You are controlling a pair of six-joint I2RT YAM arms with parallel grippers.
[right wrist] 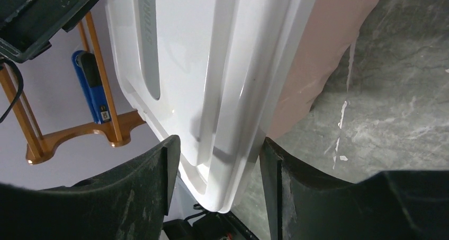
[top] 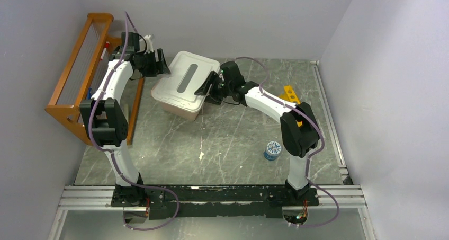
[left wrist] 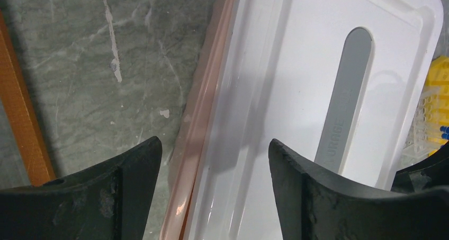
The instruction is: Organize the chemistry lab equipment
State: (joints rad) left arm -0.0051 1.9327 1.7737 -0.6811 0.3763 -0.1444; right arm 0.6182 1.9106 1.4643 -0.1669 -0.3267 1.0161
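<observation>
The pink tub (top: 177, 106) with its white lid (top: 185, 78) stands mid-table. My left gripper (top: 160, 66) hovers open at the tub's far left edge. In the left wrist view its fingers (left wrist: 214, 143) straddle the lid's rim (left wrist: 233, 118) with wide gaps on both sides. My right gripper (top: 205, 87) is at the tub's right side. It (right wrist: 218, 141) is open around the lid's corner (right wrist: 233, 160), the right finger close against the rim. The yellow tube rack (top: 290, 96) lies behind the right arm and shows at the frame edge (left wrist: 437, 102). A small blue round piece (top: 272, 150) sits near the right arm's base.
The orange wooden rack (top: 79, 70) leans along the left wall, with a blue item (right wrist: 92, 91) in it and a red-tipped one (top: 104, 52). Walls close in the left, back and right. A metal rail (top: 212, 195) runs along the near edge.
</observation>
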